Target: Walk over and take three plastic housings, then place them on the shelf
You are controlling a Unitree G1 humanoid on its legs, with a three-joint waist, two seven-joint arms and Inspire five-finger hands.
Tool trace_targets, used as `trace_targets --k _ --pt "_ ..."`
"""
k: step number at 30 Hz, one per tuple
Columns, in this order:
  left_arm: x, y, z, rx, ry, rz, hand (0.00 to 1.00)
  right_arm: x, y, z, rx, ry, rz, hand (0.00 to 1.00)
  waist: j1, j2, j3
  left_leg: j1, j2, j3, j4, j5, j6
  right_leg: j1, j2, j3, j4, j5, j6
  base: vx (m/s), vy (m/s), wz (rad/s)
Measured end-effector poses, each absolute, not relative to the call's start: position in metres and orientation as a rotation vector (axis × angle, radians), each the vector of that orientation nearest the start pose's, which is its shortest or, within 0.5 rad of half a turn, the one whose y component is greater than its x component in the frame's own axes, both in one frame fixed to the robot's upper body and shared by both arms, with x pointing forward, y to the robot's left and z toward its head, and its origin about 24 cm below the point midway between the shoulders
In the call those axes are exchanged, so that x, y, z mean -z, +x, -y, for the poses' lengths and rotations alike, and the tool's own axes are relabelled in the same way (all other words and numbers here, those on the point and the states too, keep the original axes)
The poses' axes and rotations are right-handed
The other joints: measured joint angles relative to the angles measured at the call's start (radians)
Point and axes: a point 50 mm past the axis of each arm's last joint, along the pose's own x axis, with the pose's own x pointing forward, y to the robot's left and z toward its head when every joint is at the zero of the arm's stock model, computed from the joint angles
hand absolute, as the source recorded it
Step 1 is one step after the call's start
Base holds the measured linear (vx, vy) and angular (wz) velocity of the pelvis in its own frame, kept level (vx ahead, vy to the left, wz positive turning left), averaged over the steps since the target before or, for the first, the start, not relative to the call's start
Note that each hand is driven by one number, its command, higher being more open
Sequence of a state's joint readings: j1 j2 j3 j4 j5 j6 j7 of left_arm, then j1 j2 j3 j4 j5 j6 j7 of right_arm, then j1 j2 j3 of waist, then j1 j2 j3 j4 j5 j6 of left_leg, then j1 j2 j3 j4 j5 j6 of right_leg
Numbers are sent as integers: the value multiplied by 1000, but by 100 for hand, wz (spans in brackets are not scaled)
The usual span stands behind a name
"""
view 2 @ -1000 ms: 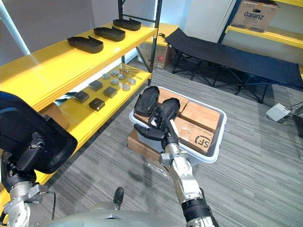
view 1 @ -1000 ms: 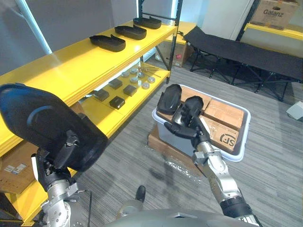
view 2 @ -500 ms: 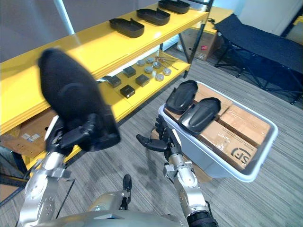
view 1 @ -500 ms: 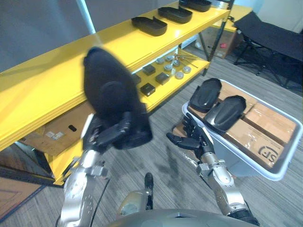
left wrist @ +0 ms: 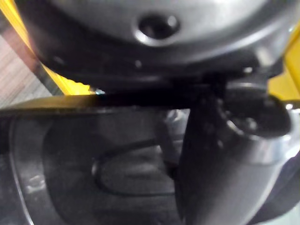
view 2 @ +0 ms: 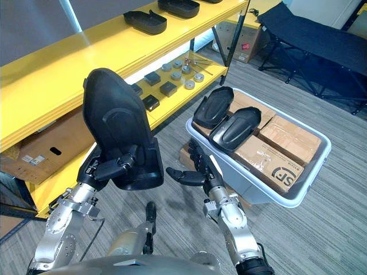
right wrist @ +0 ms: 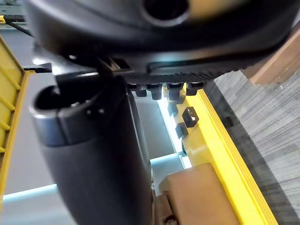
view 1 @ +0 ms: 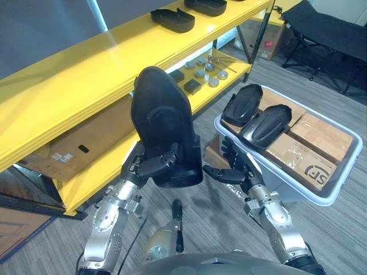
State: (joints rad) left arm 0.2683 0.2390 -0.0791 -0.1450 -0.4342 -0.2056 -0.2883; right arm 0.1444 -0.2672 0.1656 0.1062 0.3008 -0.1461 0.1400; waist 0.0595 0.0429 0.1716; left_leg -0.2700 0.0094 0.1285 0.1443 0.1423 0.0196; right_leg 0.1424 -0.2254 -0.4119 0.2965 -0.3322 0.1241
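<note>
Fingers of L hand [view 1: 153, 167] curled on upright housing [view 1: 162, 120], R hand [view 1: 234, 172] fingers seemingly relaxed

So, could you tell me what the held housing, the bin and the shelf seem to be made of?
Housing: matt black moulded plastic, judging by its smooth curved shell and soft sheen.
Bin: pale grey plastic, likely, with a smooth rolled rim.
Shelf: glossy yellow paint that reflects light; probably metal or board underneath, but that is unclear.
</note>
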Motion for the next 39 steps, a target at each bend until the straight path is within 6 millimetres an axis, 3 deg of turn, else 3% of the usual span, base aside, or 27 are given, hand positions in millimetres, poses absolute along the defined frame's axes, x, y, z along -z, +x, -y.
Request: trace_targets --k 3,5,6,7,8,9,10,12,14,16,17,19,21,22,23,24,25,28,29,30,32,33,34,36,38,39 --pt "-41 195 -176 252 -223 102 0 1 216 160 -217 95 -124 100 15 -35 5 -30 -33 -2 91 -75 11 27 -34 -26 -4 -8 -9 132 44 17" --pt "-40 195 -178 227 -234 98 0 1 216 159 -203 100 -123 100 17 -44 7 -32 -52 -8 119 -110 21 31 -49 -22 57 1 -10 204 66 33" --pt "-40 196 -181 207 -238 103 0 2 216 162 -178 97 -123 100 14 -44 7 -22 -71 -31 134 -123 33 -24 -89 -8 224 28 -53 222 83 53" --pt "-41 195 -183 198 -236 106 0 2 216 163 -167 97 -121 100 14 -46 7 -12 -73 -40 132 -127 37 -51 -104 7 300 51 -73 216 105 56" --pt "-41 195 -188 182 -230 110 0 1 217 165 -149 100 -115 100 16 -49 8 5 -86 -50 127 -142 44 -99 -127 38 399 111 -80 238 94 36" --pt "-41 193 -196 141 -220 109 0 0 218 168 -121 110 -108 100 17 -54 8 55 -105 -73 93 -158 54 -166 -159 95 549 257 -80 313 104 33" --pt "-41 191 -200 121 -218 106 0 0 218 168 -112 115 -107 100 15 -53 8 77 -109 -82 75 -160 59 -191 -171 108 603 290 -82 278 89 30" --pt "-41 189 -208 58 -222 109 0 -1 218 169 -93 124 -91 100 8 -43 9 123 -107 -111 56 -175 76 -270 -167 116 682 190 -98 247 69 28" --pt "-41 188 -214 4 -253 116 0 -3 218 170 -101 103 -80 100 -11 -37 10 170 -100 -154 46 -195 90 -358 -103 120 540 106 -110 297 49 44" --pt "-41 189 -210 -2 -273 116 0 -6 218 172 -92 101 -67 100 -12 -33 10 193 -89 -184 69 -231 90 -412 -39 159 356 115 -102 239 -37 56" --pt "-42 189 -204 11 -280 117 0 -12 217 175 -82 105 -38 100 -13 -24 8 194 -77 -216 109 -267 84 -435 6 198 217 136 -74 249 -62 67" --pt "-43 190 -194 31 -302 117 0 -27 212 177 -88 104 41 100 -17 -21 5 203 -77 -269 162 -313 61 -439 46 241 66 172 -48 285 -115 90" --pt "-41 188 -188 31 -324 111 0 -44 207 176 -114 97 127 100 -23 -38 -15 215 -100 -330 197 -358 38 -435 52 280 27 201 -53 375 -255 108" --pt "-44 188 -186 30 -330 123 0 -56 204 174 -137 92 187 100 -37 -70 -37 218 -124 -376 218 -392 24 -409 49 315 10 206 -54 404 -332 112" --pt "-47 189 -185 34 -332 133 0 -64 203 174 -146 82 224 100 -37 -87 -49 218 -125 -379 246 -444 20 -380 55 327 -6 255 -56 410 -355 118" --pt "-48 188 -184 31 -343 142 0 -70 202 175 -156 67 252 100 -36 -80 -52 223 -75 -328 272 -482 0 -358 55 294 4 325 -53 350 -382 87" --pt "-45 183 -181 10 -367 131 0 -72 201 178 -171 40 251 100 -33 -41 -68 247 5 -277 271 -504 -22 -328 81 245 27 289 -72 344 -362 66" --pt "-42 179 -180 -28 -399 123 0 -71 200 190 -164 -5 236 100 -31 11 -95 241 70 -216 357 -455 -65 -255 112 176 22 240 -87 396 -298 63" --pt "-42 180 -180 -33 -403 127 0 -72 200 192 -158 6 238 100 -28 19 -90 223 75 -209 418 -443 -63 -232 122 169 12 235 -95 368 -236 32" --pt "-43 179 -183 -51 -403 133 0 -72 200 194 -148 30 243 100 -15 32 -82 146 100 -185 633 -375 -63 -167 143 165 -21 209 -108 226 -132 7" --pt "-41 178 -186 -62 -396 127 0 -70 201 194 -137 58 240 100 1 25 -74 80 151 -140 772 -365 -76 -106 156 163 -61 198 -115 256 -120 -8" --pt "-41 179 -185 -52 -396 128 0 -69 200 198 -97 67 252 100 3 19 -73 68 218 -47 646 -385 -62 -43 153 156 -119 197 -116 344 -97 1" --pt "-42 180 -182 -36 -400 134 0 -71 200 201 -65 73 273 100 -5 18 -74 69 242 -6 502 -376 -59 -19 140 149 -138 196 -111 373 -14 16" --pt "-44 184 -171 10 -408 139 0 -75 201 208 -6 72 311 100 -17 15 -72 70 247 15 319 -323 -71 -17 110 142 -136 200 -101 245 118 11" --pt "-46 189 -156 79 -416 141 0 -77 203 217 56 60 326 100 -24 22 -76 100 233 40 174 -131 -78 -18 75 147 -115 186 -63 220 247 -3" --pt "-49 192 -150 114 -420 147 0 -79 203 220 91 58 342 100 -37 30 -88 124 217 46 131 -117 -118 -18 63 152 -100 160 -20 241 316 18"
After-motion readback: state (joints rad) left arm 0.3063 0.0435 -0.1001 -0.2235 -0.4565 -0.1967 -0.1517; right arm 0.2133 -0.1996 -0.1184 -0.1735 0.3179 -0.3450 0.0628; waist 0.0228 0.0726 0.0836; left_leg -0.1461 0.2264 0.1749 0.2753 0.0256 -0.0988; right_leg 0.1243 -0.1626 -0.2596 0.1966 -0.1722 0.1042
